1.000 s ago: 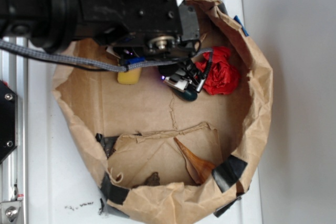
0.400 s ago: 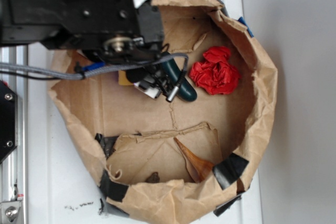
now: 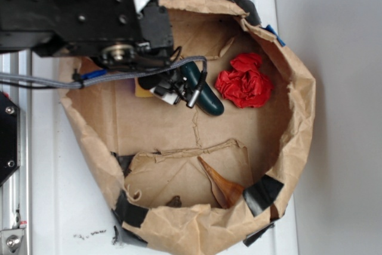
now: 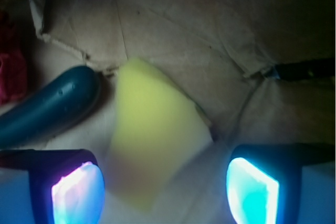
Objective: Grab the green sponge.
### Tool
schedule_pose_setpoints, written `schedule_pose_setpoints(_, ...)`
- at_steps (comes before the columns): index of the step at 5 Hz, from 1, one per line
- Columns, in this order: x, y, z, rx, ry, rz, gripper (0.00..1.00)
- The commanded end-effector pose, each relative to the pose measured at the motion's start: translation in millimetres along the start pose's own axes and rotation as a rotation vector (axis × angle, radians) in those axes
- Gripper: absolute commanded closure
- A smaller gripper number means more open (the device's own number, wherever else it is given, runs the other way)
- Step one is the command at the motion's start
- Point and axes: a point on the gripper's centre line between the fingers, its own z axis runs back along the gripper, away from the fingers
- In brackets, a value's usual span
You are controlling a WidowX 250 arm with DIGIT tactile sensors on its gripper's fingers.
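Note:
The green sponge (image 4: 155, 137) is a flat yellow foam wedge lying on the brown paper floor of the bag. In the wrist view it sits between and just ahead of my two glowing fingertips (image 4: 77, 192), nearer the left one. In the exterior view only a yellow sliver (image 3: 141, 92) shows under the arm. My gripper (image 3: 174, 95) is open, hovering over the sponge, jaws wide apart and not touching it.
A dark green glossy cucumber-shaped thing (image 3: 202, 92) lies right beside the gripper. A red ruffled cloth ball (image 3: 243, 80) lies further right. A brown wooden spoon (image 3: 221, 186) rests near the front wall. The paper bag's crumpled walls (image 3: 295, 106) ring everything.
My gripper has moved left, away from the red cloth ball and past the green thing, and now sits over the sponge. The objects have not moved.

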Motion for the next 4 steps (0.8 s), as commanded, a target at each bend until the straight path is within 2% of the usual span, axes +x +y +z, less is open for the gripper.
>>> schedule_pose_setpoints(1,9,2,-26,0.022,-0.049,0.058,0.00)
schedule_pose_setpoints(2,9,0,-30,0.035,-0.063,0.045,0.00)
schedule_pose_setpoints(3,10,-4,-25,0.023,-0.056,0.050,0.09)
schedule_pose_setpoints(4,11,-8,-25,0.023,-0.061,0.056,1.00)
